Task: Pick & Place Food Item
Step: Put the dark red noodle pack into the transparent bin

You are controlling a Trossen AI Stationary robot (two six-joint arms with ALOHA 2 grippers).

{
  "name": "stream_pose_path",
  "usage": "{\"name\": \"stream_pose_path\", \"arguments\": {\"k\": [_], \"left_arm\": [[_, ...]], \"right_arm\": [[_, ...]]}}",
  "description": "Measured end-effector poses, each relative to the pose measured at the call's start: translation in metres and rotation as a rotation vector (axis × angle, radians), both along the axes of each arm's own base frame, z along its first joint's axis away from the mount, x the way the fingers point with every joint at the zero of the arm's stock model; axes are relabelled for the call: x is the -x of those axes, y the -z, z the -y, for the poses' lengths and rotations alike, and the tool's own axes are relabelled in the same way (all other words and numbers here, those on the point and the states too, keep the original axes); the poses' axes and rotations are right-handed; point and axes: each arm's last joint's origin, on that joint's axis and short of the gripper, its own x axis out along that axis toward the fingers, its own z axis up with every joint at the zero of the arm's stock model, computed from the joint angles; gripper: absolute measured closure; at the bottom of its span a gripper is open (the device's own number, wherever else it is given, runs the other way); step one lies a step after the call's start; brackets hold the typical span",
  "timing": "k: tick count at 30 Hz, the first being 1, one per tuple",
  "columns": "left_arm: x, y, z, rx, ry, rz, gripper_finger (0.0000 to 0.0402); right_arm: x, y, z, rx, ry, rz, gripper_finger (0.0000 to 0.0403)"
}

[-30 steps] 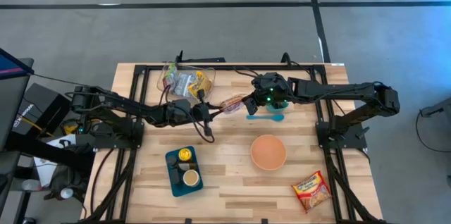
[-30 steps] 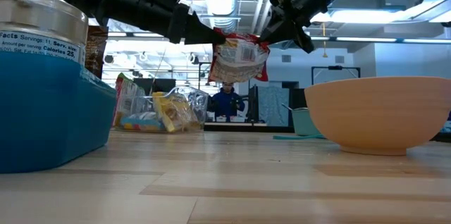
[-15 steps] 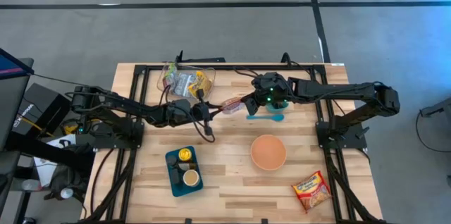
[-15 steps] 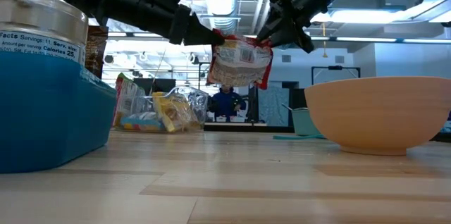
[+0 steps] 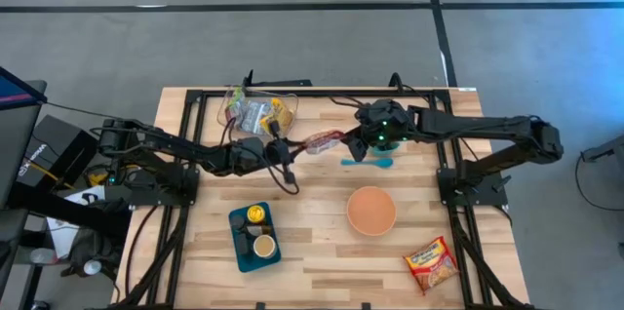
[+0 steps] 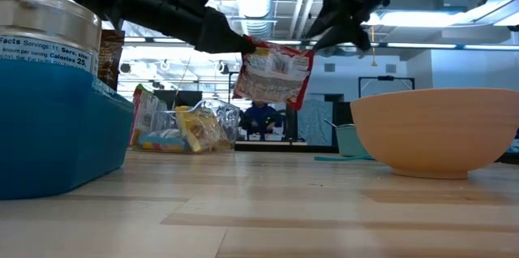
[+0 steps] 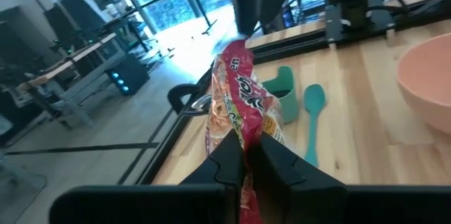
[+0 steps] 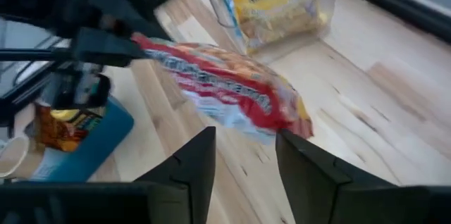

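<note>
A red instant-noodle packet [image 6: 274,75] hangs in the air over the table's middle far part, and the high view shows the packet [image 5: 323,139] between the two arms. My left gripper [image 6: 243,45] reaches in from the left and is shut on the packet's left end. My right gripper [image 6: 340,35] stands open just right of the packet and a little higher, touching nothing. In the right wrist view the packet [image 8: 225,86] lies ahead of the open right gripper [image 8: 243,171], clear of its fingers. My left gripper pinches the packet's end seam [image 7: 243,136] between its two fingers [image 7: 225,157]. The fingers come nearly level from the table's left. The packet is lifted clear of the table and juts out beyond the fingertips, its body [image 6: 276,79] sagging tilted below them.
A peach bowl [image 5: 371,210] sits right of centre, with a teal spoon [image 5: 368,163] and a teal cup [image 5: 384,150] beyond it. A blue tray [image 5: 254,237] with cans stands near left. A clear bin of packets [image 5: 255,112] lies far left, another noodle packet [image 5: 431,262] near right.
My right gripper has opened and let go of the packet's right end, then drawn back up and toward the table's right. The packet, before held between both grippers, now hangs from my left gripper alone, its freed end tilted.
</note>
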Motion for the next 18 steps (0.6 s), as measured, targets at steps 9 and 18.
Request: {"name": "stream_pose_path", "arguments": {"k": [9,18], "left_arm": [[0.003,-0.008,-0.002,-0.011,-0.072,0.034,0.0392],[0.017,-0.035,-0.004,-0.018,-0.161,0.138,0.0393]], "right_arm": [[0.014,-0.016,-0.018,0.147,-0.028,0.001,0.027],[0.016,-0.015,-0.044,0.243,-0.018,-0.047,0.0276]]}}
